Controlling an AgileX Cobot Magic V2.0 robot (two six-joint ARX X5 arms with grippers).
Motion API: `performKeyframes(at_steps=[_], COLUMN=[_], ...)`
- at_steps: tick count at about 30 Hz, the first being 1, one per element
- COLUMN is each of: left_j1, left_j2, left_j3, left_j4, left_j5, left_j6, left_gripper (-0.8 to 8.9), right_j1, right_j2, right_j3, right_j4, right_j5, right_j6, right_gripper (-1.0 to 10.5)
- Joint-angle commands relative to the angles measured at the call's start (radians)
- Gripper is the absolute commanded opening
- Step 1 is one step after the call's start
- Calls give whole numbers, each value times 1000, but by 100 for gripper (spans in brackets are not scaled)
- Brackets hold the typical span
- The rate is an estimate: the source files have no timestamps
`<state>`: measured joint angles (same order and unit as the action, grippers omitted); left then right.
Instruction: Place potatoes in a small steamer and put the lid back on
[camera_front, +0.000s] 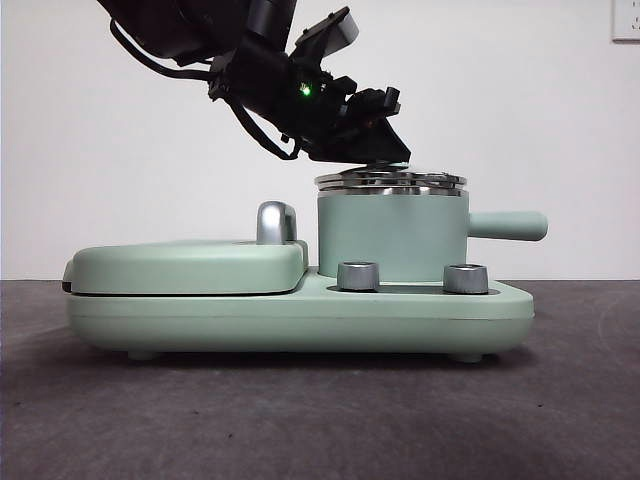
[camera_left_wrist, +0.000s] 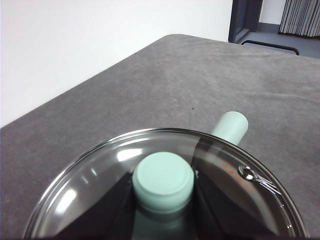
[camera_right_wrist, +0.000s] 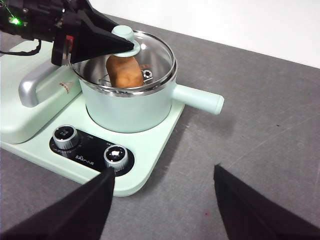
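The small steamer (camera_front: 390, 235), a mint-green pot with a side handle (camera_front: 508, 225), stands on the right half of the cooker base. The glass lid (camera_front: 390, 181) lies on its steel rim. My left gripper (camera_front: 385, 150) comes down from the upper left and is shut on the lid's green knob (camera_left_wrist: 163, 181), one jaw on each side of it. In the right wrist view the orange-brown potato (camera_right_wrist: 124, 71) shows through the lid (camera_right_wrist: 155, 55), inside the steamer (camera_right_wrist: 130, 110). My right gripper (camera_right_wrist: 164, 170) hangs open and holds nothing, above the table in front of the cooker.
On the left half of the green cooker base (camera_front: 300, 310) lies a flat griddle cover (camera_front: 185, 265) with a steel handle (camera_front: 276, 222). Two steel dials (camera_front: 358, 276) (camera_front: 465, 278) sit on the base's front. Grey table (camera_front: 300, 420) lies all around, with a white wall behind.
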<state>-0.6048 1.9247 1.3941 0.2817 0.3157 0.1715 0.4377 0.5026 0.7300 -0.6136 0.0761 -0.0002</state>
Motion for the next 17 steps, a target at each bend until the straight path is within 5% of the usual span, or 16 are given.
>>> performKeyframes(at_steps=[1, 17], left_j1=[-9, -3], left_j2=[21, 32], left_j3=[37, 38], left_j4=[33, 53], left_j5=[7, 7], left_j6=[-8, -7], left_gripper=[14, 13], right_j1=[5, 5], right_j2=[6, 6], right_j3=[4, 4], right_j4=[6, 6], right_j5=[3, 4], right_j6=[-8, -8], right_gripper=[306, 305])
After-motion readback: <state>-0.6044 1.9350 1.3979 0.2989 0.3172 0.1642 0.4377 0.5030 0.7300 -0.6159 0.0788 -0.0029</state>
